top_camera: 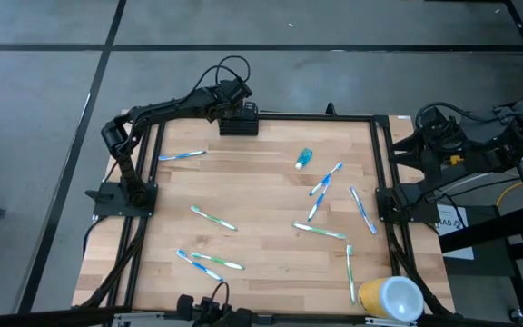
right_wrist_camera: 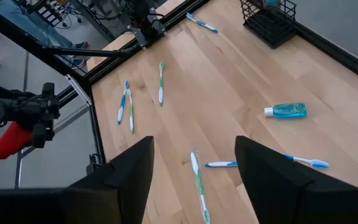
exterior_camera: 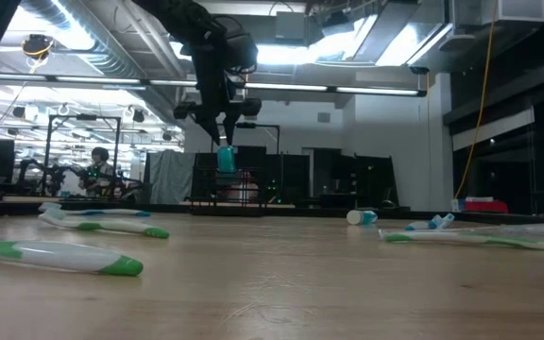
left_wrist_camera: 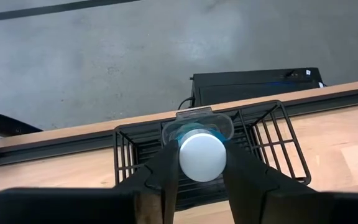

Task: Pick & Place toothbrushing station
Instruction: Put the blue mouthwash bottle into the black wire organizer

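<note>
Toothbrushing station point(top_camera: 239, 125): black wire-mesh caddy at the table's far edge, directly under the left gripper point(left_wrist_camera: 202, 163). That gripper hangs above the caddy point(left_wrist_camera: 278, 134), fingers pinching a blue bottle with a white cap point(left_wrist_camera: 202, 155), cap toward the wrist, bottle body pointing down into the caddy's open top. Low view: same bottle point(exterior_camera: 226, 158) upright between the fingers, clear of the tabletop.

Right of the left gripper, on the wooden table point(top_camera: 261, 195): a second small blue bottle point(top_camera: 303, 159) lying flat, then several toothbrushes scattered, one point(top_camera: 325, 178) just beside that bottle.

Far right: right gripper point(right_wrist_camera: 194, 165) parked off the table's edge, fingers about half open, nothing between them. Yellow-and-white cup point(top_camera: 390, 298) at the near right corner, well apart from both grippers.
</note>
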You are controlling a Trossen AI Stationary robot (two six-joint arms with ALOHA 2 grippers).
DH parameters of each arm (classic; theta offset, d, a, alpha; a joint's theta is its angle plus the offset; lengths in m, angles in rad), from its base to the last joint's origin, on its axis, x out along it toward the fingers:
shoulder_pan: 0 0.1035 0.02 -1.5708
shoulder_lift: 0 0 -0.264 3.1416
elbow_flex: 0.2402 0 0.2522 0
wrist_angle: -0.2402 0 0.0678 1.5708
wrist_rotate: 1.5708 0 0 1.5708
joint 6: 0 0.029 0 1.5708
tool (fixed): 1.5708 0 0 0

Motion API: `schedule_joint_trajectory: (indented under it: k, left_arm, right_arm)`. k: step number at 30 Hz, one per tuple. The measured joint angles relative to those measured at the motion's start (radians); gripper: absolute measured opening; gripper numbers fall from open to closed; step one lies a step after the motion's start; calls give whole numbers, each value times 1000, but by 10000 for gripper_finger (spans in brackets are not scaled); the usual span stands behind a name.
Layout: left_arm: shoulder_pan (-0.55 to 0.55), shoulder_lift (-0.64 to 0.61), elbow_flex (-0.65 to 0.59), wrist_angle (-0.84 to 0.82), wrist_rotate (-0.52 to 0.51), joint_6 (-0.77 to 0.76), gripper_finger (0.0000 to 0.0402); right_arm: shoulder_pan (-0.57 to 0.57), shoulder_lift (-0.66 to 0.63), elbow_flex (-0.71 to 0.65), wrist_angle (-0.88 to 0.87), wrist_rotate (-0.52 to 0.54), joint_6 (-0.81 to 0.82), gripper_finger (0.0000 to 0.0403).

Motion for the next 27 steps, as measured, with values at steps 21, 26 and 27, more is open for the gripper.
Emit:
schedule_joint_trajectory:
  k: [21,26,27]
  left_arm:
    - [2,46,0,56,45,28,113]
    - [0,46,0,55,38,32,133]
    - [-1,45,0,55,30,33,135]
  right_arm:
    - [0,0,0,0,0,7,228]
    - [0,0,0,0,7,4,228]
    - [0,0,0,0,8,4,228]
